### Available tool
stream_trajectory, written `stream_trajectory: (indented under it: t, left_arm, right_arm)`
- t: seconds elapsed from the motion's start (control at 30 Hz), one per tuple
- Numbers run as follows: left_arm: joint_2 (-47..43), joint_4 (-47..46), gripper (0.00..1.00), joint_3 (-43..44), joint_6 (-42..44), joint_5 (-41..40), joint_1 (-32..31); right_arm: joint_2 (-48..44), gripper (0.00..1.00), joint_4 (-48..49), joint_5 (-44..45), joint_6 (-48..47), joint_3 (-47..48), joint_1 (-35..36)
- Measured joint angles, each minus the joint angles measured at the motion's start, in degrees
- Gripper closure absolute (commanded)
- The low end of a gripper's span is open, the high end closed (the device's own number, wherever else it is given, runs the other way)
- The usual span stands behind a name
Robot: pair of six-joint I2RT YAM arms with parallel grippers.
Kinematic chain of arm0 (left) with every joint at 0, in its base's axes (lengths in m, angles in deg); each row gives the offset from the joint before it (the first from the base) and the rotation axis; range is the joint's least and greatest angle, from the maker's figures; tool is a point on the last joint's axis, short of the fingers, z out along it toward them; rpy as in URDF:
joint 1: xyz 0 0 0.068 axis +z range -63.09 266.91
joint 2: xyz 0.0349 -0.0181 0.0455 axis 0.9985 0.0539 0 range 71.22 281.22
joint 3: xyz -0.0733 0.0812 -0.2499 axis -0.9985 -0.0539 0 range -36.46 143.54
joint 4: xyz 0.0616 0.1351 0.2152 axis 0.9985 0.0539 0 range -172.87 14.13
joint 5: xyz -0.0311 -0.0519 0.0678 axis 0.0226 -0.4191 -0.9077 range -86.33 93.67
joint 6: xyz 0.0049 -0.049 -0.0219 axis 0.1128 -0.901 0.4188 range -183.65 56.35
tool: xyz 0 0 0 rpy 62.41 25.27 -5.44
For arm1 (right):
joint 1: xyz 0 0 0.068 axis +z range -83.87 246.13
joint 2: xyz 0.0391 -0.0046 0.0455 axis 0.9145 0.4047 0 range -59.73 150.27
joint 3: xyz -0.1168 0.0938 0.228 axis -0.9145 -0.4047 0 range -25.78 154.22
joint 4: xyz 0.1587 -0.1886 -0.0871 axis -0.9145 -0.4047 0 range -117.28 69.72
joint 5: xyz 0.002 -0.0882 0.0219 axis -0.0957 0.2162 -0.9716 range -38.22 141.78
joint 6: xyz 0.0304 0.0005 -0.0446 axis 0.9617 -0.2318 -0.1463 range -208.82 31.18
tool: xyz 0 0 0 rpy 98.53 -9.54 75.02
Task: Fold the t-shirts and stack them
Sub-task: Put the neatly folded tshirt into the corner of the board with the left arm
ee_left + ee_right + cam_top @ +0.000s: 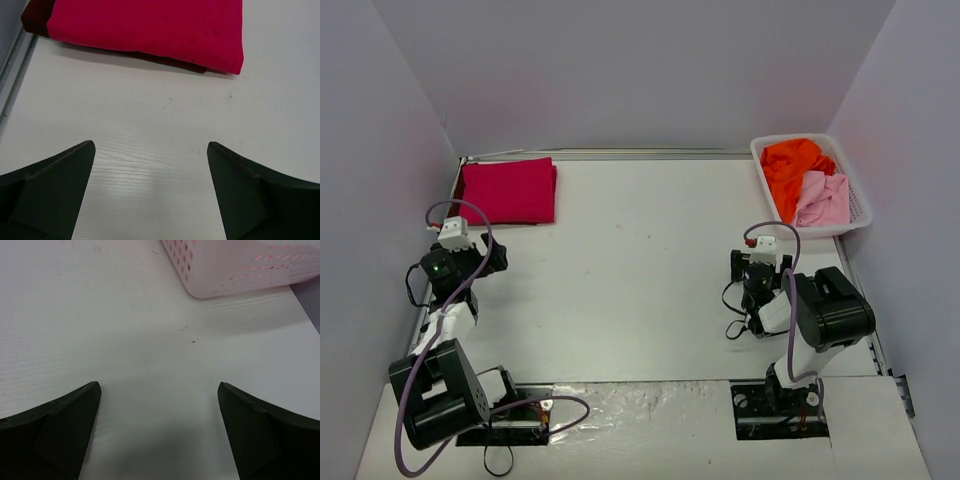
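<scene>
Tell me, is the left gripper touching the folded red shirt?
Apart. The left wrist view shows bare table between the open left gripper and the red shirt.

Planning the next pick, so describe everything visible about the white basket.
The white basket is rectangular plastic with rounded corners, slotted mesh walls and a plain rim. It stands upright on the table at the far right corner, slightly skewed. It holds a crumpled orange t-shirt at its far end and a crumpled pale pink t-shirt nearer, together filling most of it.
</scene>
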Motion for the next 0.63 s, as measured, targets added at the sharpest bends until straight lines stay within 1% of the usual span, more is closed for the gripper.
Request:
stream_trajectory:
  t: [0.23, 0.47, 0.5, 0.57, 0.6, 0.63]
  left_arm:
    - [1.4, -0.3, 0.06, 0.0, 0.0, 2.3, 0.0]
    - [1.6, -0.4, 0.06, 0.0, 0.0, 4.0, 0.0]
    - [1.6, -0.4, 0.06, 0.0, 0.0, 4.2, 0.0]
    - [1.5, -0.4, 0.06, 0.0, 0.0, 4.6, 0.0]
    - [1.5, -0.4, 0.06, 0.0, 0.0, 4.6, 0.0]
    - [1.5, -0.4, 0.06, 0.0, 0.0, 4.7, 0.0]
  right_arm:
    - [0.0, 0.0, -2.7, 0.2, 1.8, 4.0, -2.0]
    - [0.0, 0.0, -3.3, 0.3, 2.6, 4.4, -2.3]
    - [0.0, 0.04, -3.3, 0.3, 2.7, 4.4, -2.3]
    - [0.0, 0.14, -3.4, 0.3, 2.8, 4.4, -2.3]
    - [0.0, 0.14, -3.4, 0.3, 2.8, 4.4, -2.3]
    - [0.0, 0.04, -3.4, 0.3, 2.8, 4.4, -2.3]
